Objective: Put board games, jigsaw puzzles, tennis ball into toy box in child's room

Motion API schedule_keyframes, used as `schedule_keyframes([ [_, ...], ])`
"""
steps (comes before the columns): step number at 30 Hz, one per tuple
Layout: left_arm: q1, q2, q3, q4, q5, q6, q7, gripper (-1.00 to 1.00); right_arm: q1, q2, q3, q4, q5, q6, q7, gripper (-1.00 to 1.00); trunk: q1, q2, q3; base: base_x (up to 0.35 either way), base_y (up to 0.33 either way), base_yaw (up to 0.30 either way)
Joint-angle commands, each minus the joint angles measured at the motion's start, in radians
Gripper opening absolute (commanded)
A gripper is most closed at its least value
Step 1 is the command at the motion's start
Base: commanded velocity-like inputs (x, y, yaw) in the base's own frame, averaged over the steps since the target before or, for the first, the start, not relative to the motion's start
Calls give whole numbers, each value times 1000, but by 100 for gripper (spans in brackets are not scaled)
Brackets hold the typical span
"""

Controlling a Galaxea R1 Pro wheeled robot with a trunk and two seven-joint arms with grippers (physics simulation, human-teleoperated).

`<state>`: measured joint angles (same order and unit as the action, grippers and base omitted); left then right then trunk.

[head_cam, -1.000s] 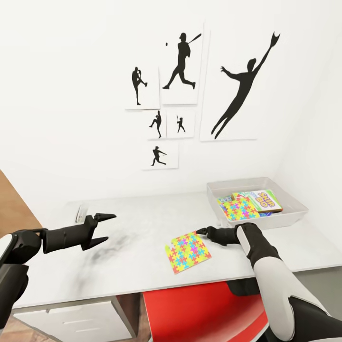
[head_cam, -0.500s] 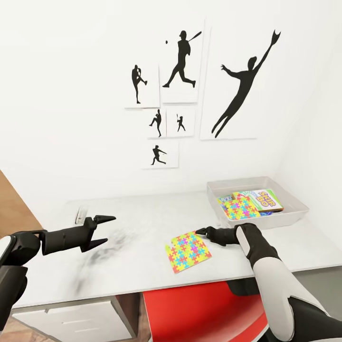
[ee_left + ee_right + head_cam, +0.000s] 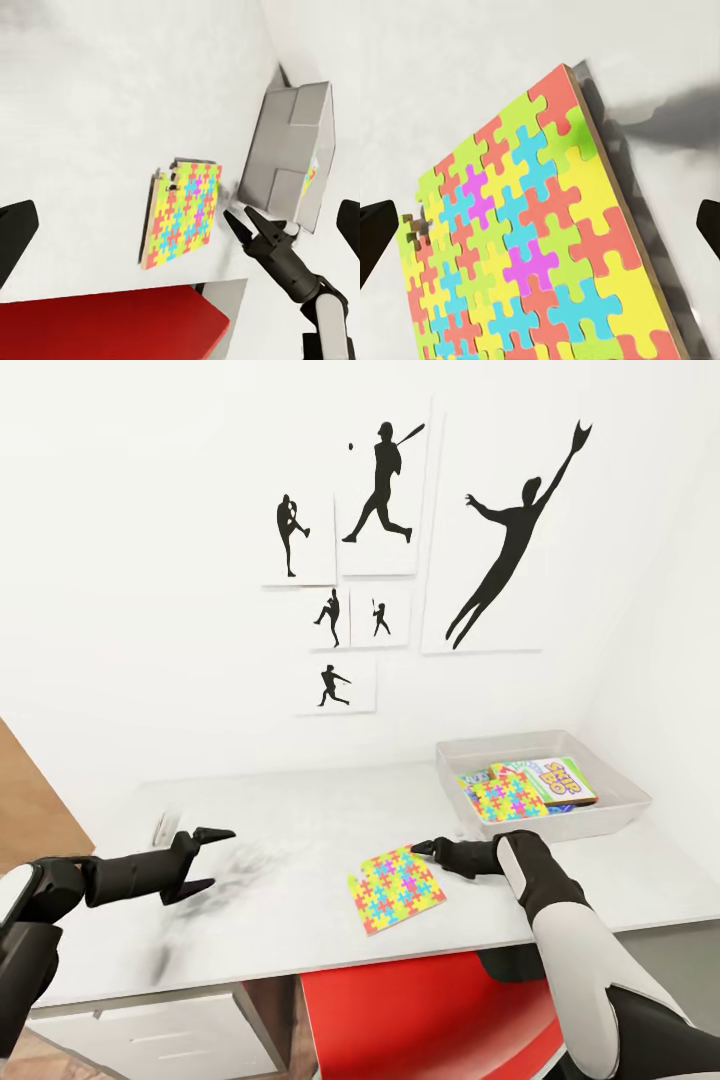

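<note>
Right hand (image 3: pixel 425 848) spread and empty, at the jigsaw puzzle's (image 3: pixel 397 889) upper-right corner, lower centre of frame, flat on the surface (image 3: pixel 300 830). Left hand (image 3: pixel 200 860) spread, empty, lower left. Recommended: straddle the puzzle's thin edge, clamp squarely, carry to toy box (image 3: pixel 600 815), right.

On the white wall (image 3: pixel 150 560) ahead of me hang black silhouette pictures (image 3: pixel 380 490) of ball players, the largest a leaping catcher (image 3: pixel 510 560) at the right of the group. A red chair (image 3: pixel 420 1015) sits tucked below the near edge in front of me, beside white drawer fronts (image 3: pixel 170 1040), with a strip of wood floor (image 3: pixel 30 800) at my far left.
</note>
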<state>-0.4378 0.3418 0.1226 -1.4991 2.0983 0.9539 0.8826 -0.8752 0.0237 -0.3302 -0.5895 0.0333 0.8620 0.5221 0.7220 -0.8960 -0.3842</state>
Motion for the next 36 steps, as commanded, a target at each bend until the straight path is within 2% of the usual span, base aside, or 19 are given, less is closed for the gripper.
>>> schedule_keyframes([
  [1, -1, -1, 1, 18, -1, 2, 9, 100, -1, 1, -7, -1, 4, 6, 4, 100, 0, -1, -1, -25, 12, 0],
  [12, -1, -3, -1, 41, -22, 6, -13, 100, -1, 3, -7, -1, 5, 6, 4, 100, 0, -1, -1, -103, 200, 0],
  [20, -1, -3, -5, 40, -23, 8, -14, 100, -1, 2, -7, -1, 5, 6, 0, 100, 0, -1, -1, -19, 49, 0],
  [22, -1, -3, -6, 40, -23, 8, -14, 100, -1, 3, -7, -1, 7, 6, -7, 100, 0, -1, -1, -2, 6, 0],
  [28, -1, -3, -6, 40, -27, 8, -14, 100, -1, 3, -6, -1, 6, 6, -86, 100, 0, -1, -1, 0, 1, 0],
  [36, -1, -3, -6, 40, -29, 8, -14, 100, -1, -1, -7, -1, 5, 6, -98, 100, 0, -1, -1, 0, 0, 0],
])
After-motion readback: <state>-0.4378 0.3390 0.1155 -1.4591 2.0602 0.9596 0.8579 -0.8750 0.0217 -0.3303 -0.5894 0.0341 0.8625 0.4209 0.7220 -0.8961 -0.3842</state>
